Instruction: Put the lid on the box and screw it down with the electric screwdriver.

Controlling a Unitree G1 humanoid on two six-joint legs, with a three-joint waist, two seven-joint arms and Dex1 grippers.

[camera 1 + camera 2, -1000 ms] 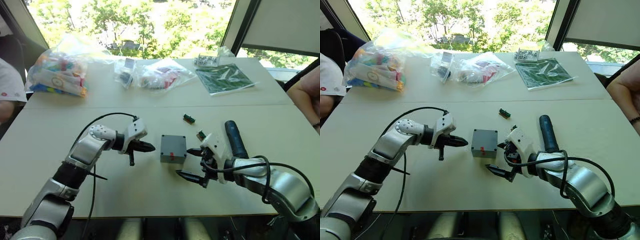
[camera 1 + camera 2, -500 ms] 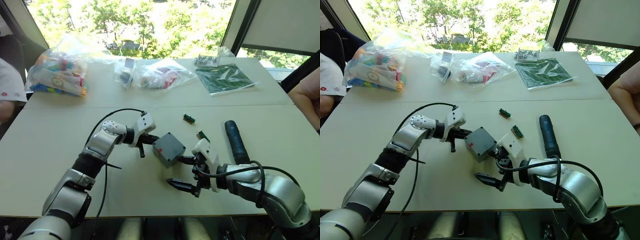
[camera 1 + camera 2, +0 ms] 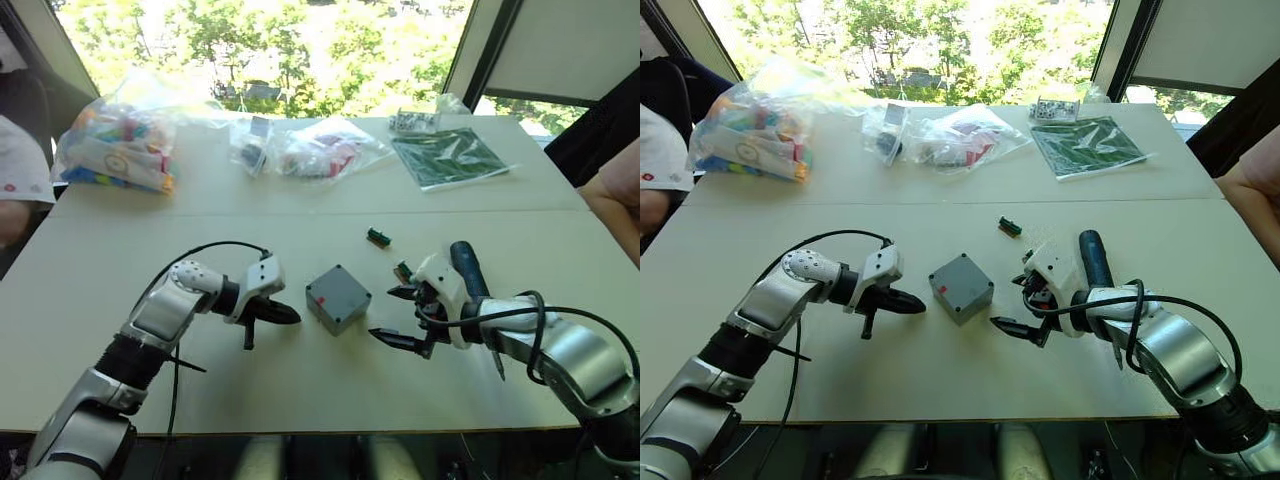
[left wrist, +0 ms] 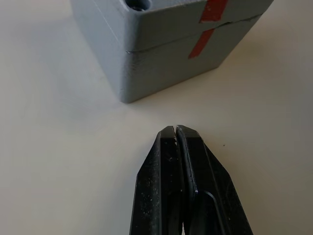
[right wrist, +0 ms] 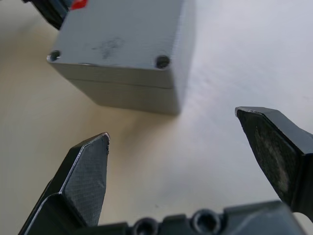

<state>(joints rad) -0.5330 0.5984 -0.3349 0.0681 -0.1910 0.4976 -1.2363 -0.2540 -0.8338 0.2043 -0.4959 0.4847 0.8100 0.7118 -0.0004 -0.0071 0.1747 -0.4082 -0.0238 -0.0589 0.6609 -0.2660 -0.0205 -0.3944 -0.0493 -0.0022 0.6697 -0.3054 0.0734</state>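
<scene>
On the table [image 3: 120, 250], the left gripper [image 3: 285, 316] has its two fingers pressed together, empty. Just beside it stands one box [image 3: 338, 297] with the lid [image 5: 122, 39] on top. The right gripper [image 3: 398, 318], fingers spread apart, holds nothing. One electric screwdriver [image 3: 467, 270] lies behind it.

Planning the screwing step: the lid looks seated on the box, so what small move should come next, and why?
Probably turn the open right gripper to the electric screwdriver lying beside it. The lid already sits on the box, its screw holes exposed, and both grippers are clear of it.
</scene>
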